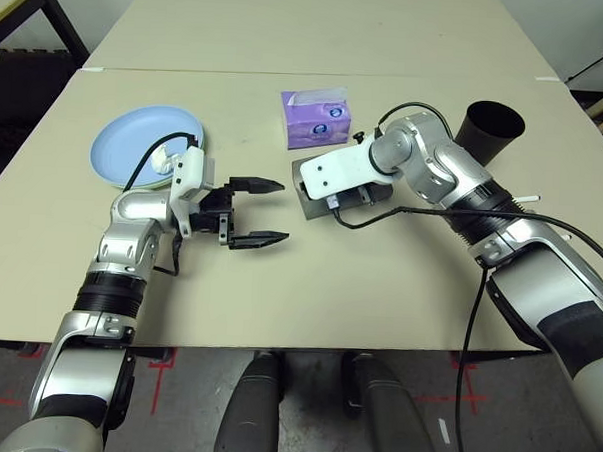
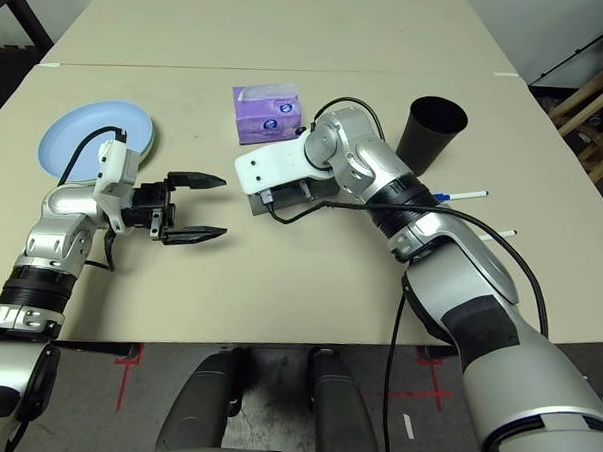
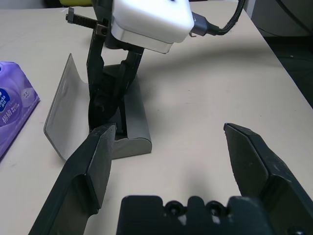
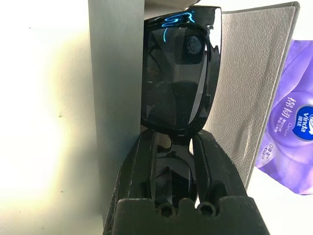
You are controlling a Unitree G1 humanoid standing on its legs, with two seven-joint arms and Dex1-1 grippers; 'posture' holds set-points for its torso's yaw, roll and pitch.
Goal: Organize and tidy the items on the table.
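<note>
Black sunglasses (image 4: 182, 73) pinched in right gripper (image 4: 175, 161), sitting in the open grey glasses case (image 3: 124, 134) mid-table, lid flap (image 4: 257, 83) up. Purple tissue box (image 1: 315, 119) just behind the case. Black cup (image 1: 488, 129) farther back, on the right; a pen (image 2: 461, 196) lies beyond the right arm, looks blue-capped, too small to be sure. Left gripper (image 1: 256, 213) spread wide, empty, beside the case, pointing at it. Light blue plate (image 1: 135, 139) far left on beige table (image 1: 379, 279), stacked on a pale green plate's rim (image 1: 198, 137).

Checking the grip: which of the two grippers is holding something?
The right gripper: its fingers pinch the black sunglasses over the open grey case; the left gripper is open.
</note>
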